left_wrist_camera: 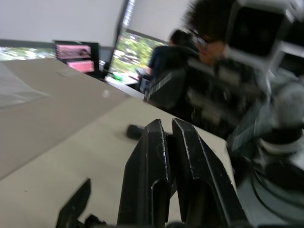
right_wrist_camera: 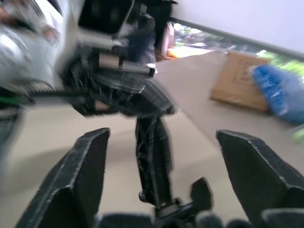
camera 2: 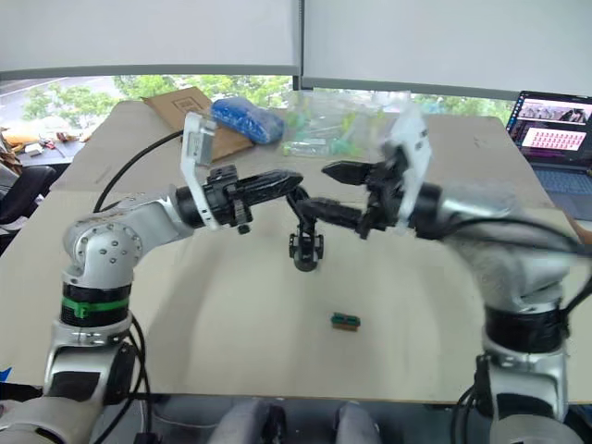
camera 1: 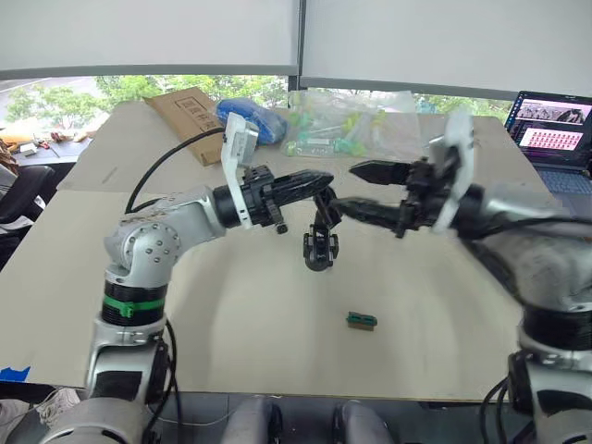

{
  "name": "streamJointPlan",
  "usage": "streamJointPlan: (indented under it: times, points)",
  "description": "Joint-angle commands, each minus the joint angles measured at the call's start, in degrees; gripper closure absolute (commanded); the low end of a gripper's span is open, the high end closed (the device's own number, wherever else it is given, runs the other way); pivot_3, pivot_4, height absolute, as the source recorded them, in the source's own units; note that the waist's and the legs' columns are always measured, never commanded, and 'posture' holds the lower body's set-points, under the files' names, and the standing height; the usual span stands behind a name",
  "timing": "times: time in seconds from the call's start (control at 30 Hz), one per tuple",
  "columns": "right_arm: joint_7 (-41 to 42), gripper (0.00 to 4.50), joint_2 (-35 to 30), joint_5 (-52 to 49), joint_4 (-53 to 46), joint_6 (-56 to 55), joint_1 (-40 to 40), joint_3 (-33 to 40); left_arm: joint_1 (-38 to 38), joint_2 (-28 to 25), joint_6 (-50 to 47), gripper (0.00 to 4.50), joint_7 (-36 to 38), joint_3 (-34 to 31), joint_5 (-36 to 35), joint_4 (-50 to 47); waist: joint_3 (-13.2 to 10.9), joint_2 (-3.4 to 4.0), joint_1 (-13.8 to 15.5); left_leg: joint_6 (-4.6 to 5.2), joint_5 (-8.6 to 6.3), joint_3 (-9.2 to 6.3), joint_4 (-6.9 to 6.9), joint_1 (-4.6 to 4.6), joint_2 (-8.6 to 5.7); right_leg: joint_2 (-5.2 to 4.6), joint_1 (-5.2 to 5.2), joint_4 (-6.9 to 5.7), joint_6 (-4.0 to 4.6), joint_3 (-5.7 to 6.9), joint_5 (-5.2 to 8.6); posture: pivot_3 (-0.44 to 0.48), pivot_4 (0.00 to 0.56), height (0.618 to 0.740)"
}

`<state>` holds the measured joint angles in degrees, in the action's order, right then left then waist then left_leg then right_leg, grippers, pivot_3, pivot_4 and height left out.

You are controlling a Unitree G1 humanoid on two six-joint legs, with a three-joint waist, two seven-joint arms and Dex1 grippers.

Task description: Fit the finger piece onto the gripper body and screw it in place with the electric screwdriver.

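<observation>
Both grippers are raised over the table (camera 1: 231, 324), tips pointing at each other. Left gripper (camera 1: 319, 183): jaws narrow, pinched on the upper link of the gripper body (camera 1: 320, 242), which hangs down from my tips with its rounded base clear of the tabletop. In the left wrist view my two fingers (left_wrist_camera: 154, 180) lie almost together. Right gripper (camera 1: 361, 190): jaws wide, one finger high, one low; the low tip reaches in just beside the gripper body where my left tips hold it. Whether it touches, I cannot tell. In the right wrist view the gripper body stands between my spread fingers (right_wrist_camera: 80, 175), held from above by the left gripper.

Small green-and-brown block (camera 1: 361, 321) lies flat on the table, below and on the near side of both grippers, well apart.

Beyond the tips, at the far edge: cardboard box (camera 1: 190, 120), lying flat, contents hidden; blue bag (camera 1: 252, 118) beside it; clear plastic bags (camera 1: 347, 129) holding small greenish pieces, too small to name. Laptop (camera 1: 555, 129) open, far right.
</observation>
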<state>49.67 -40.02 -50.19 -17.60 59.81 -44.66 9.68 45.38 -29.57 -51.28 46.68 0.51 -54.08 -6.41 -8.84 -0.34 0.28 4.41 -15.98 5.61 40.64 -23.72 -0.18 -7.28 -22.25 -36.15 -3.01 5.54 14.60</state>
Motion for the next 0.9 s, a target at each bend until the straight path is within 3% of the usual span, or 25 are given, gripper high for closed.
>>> streamJointPlan:
  times: [0.03, 0.17, 0.3, 0.47, 0.9]
  points:
    - [13.48, 0.63, -5.29, -8.4, 5.64, 9.52, -5.37, -4.25, 5.39, -5.78, -0.24, 4.5, 17.82, 4.12, 1.17, 2.51, -0.01, 0.01, -0.13, 0.0, 0.0, 0.01, -0.01, -0.01, 0.01, 0.02, -0.03, 0.01, 0.0, -0.01, 0.0, 0.0, 0.15, 0.74]
    - [19.09, 0.63, -5.76, -5.0, 6.77, 6.5, -7.12, -11.09, 8.68, -5.32, 0.31, 4.5, 21.14, 5.04, 3.06, 5.83, -0.01, 0.0, -0.04, 0.01, -0.01, -0.02, -0.03, -0.02, -0.01, 0.01, -0.02, 0.06, 0.0, -0.05, 0.0, 0.0, 0.15, 0.74]
    - [18.67, 0.63, -2.3, -1.45, 8.68, 4.19, -9.32, -15.26, 9.7, -4.7, -0.22, 4.5, 22.49, 4.79, 4.04, 6.45, -0.02, -0.01, -0.09, 0.02, -0.01, 0.0, -0.02, -0.05, 0.0, -0.03, -0.07, -0.02, 0.0, -0.08, 0.0, 0.0, 0.15, 0.74]
    - [18.26, 0.63, 1.19, 1.77, 12.29, 2.83, -11.86, -16.07, 9.54, -4.33, -1.35, 4.5, 22.73, 4.03, 4.23, 5.17, -0.02, -0.01, -0.11, 0.02, -0.01, -0.03, 0.0, -0.07, 0.01, -0.03, -0.11, -0.06, 0.0, -0.07, 0.0, 0.0, 0.15, 0.74]
    - [21.29, 0.63, -0.05, 5.19, 16.17, 1.26, -12.71, -15.85, 9.49, -4.13, -2.58, 4.5, 22.15, 2.22, 4.14, 4.95, -0.03, -0.04, -0.12, 0.02, 0.0, -0.07, 0.04, -0.11, -0.01, -0.06, -0.11, -0.07, -0.01, -0.03, 0.0, 0.0, 0.15, 0.74]
